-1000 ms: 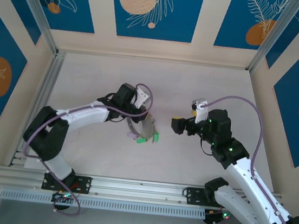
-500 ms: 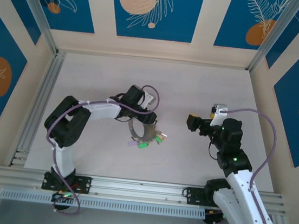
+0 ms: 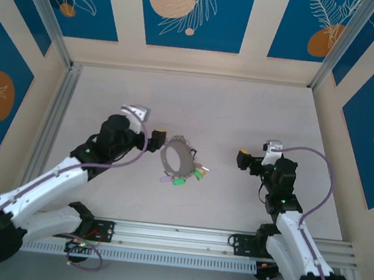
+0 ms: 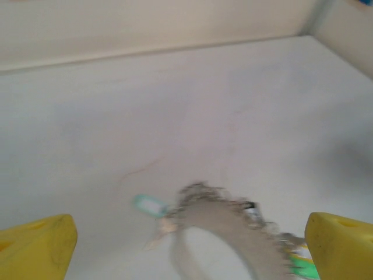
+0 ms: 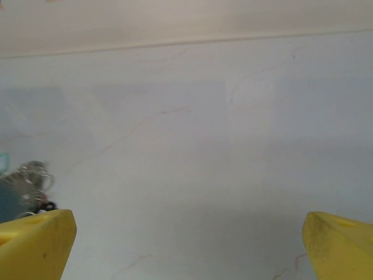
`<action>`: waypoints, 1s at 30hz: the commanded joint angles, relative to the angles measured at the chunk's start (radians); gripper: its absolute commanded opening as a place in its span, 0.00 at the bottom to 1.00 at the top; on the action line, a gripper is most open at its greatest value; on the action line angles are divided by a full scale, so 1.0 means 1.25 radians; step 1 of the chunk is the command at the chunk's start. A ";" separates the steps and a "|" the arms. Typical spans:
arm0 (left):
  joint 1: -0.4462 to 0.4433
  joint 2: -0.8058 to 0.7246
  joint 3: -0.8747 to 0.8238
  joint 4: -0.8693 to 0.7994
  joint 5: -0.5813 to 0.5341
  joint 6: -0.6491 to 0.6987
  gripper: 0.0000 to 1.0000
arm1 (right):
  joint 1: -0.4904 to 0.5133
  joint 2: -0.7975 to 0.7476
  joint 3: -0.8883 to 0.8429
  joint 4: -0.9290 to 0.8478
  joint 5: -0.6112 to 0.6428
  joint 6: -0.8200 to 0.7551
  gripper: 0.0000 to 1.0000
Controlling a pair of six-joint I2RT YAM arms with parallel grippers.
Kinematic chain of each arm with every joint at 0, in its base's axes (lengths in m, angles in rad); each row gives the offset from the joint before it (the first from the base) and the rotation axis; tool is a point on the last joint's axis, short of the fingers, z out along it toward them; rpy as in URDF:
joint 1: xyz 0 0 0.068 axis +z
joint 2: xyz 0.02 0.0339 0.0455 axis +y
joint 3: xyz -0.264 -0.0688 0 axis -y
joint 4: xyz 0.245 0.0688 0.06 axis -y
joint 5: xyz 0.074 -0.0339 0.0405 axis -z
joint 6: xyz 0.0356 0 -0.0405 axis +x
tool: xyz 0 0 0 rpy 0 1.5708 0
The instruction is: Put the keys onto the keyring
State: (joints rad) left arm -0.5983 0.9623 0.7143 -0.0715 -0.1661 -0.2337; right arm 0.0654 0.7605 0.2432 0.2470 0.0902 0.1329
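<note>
left gripper (image 4: 186, 245) spread wide, empty, near keyring (image 4: 222, 213), right gripper (image 5: 187, 242) likewise

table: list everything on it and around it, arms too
table: 1, pale off-white, fills the cell floor
keyring: 1, silver-grey, flat at mid-table between the grippers
keys: several, exact count unclear, green, purple and yellow tags, bunched at the ring's near edge
wall panels: several, blue with orange and white prints, on the beige walls
rail: 1, aluminium, along the near edge
left gripper: 1, black with yellow tips, open, just left of the ring
right gripper: 1, black with yellow tips, open, right of the ring, apart from it
</note>
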 commanded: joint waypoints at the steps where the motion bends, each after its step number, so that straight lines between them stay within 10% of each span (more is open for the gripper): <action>1: 0.035 -0.027 -0.039 -0.046 -0.198 0.027 1.00 | -0.032 0.106 0.004 0.205 -0.033 -0.029 0.99; 8: 0.084 0.052 -0.067 0.005 -0.405 0.083 1.00 | -0.028 0.429 0.038 0.461 -0.071 -0.070 0.99; 15: 0.177 0.162 -0.242 0.461 -0.471 0.213 1.00 | -0.043 0.585 0.105 0.486 -0.063 -0.063 0.99; 25: 0.299 0.458 -0.269 0.849 -0.350 0.259 1.00 | -0.057 0.610 0.141 0.443 -0.030 -0.031 0.99; 30: 0.352 0.451 -0.202 0.666 -0.219 0.206 1.00 | -0.052 0.609 0.139 0.444 -0.021 -0.034 0.99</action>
State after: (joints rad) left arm -0.1989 1.5284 0.4164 0.7643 -0.5606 0.0593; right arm -0.0006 1.5208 0.4026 0.7849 0.0418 0.0856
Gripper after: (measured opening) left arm 0.998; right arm 0.992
